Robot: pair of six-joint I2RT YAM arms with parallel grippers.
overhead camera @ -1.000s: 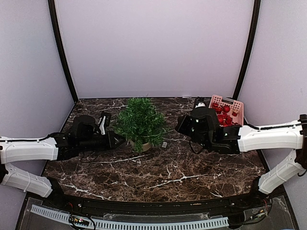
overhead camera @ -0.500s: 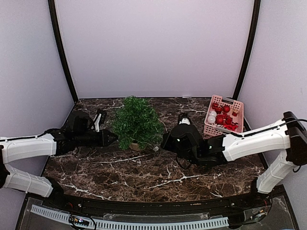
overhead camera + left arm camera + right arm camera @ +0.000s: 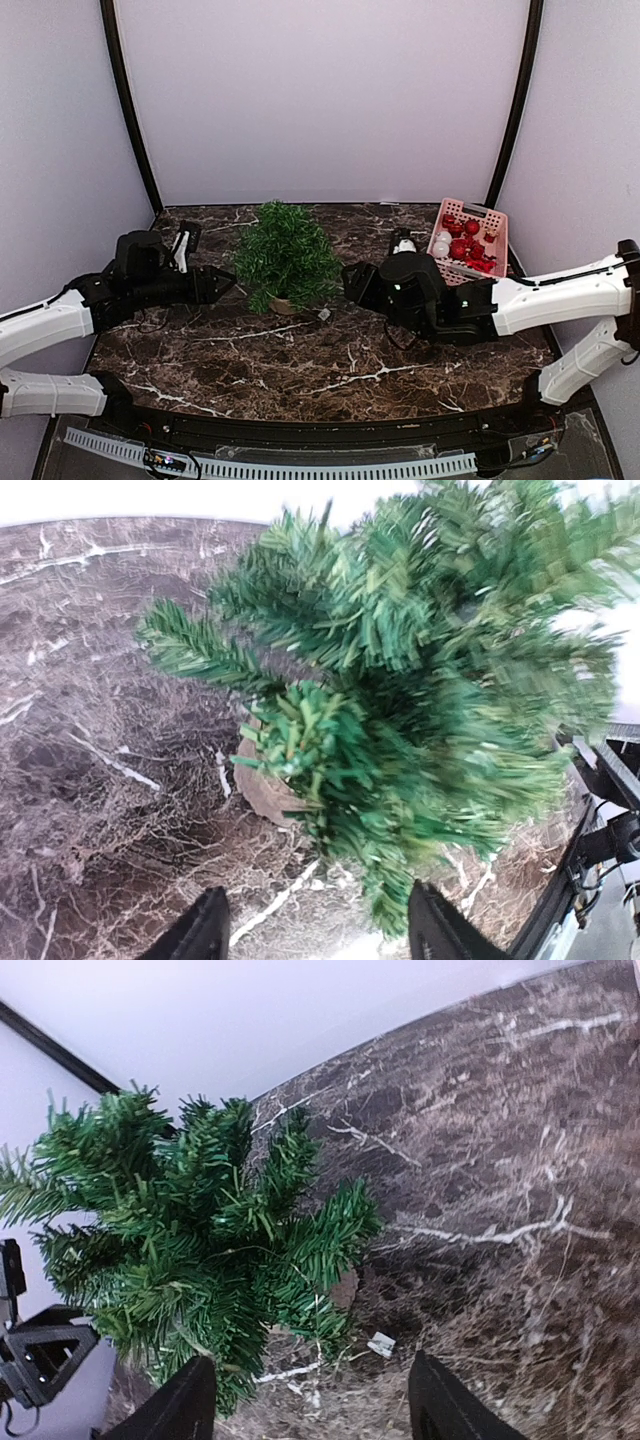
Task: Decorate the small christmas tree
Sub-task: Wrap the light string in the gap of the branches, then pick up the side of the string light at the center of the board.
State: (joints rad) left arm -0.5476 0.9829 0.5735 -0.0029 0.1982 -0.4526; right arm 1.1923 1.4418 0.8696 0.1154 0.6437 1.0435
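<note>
The small christmas tree (image 3: 284, 252) stands upright on its round tan base (image 3: 262, 786) at the middle back of the marble table. My left gripper (image 3: 226, 284) sits just left of the tree and is open; in the left wrist view its fingers (image 3: 201, 932) stand wide apart with only a low branch tip near the right one. My right gripper (image 3: 349, 279) is just right of the tree and also open, nothing between its fingertips (image 3: 448, 1404). Both wrist views look at the tree (image 3: 420, 670) (image 3: 190, 1250) from close by. Neither gripper holds an ornament.
A pink basket (image 3: 488, 222) with red and white ornaments stands at the back right, behind my right arm. A small white tag (image 3: 323, 315) (image 3: 381, 1344) lies on the table by the tree's base. Lilac walls close in the back and sides.
Both grippers have gone from shut to open. The left arm drew back to the left, away from the tree. The right gripper swung in toward the tree, then eased back slightly.
</note>
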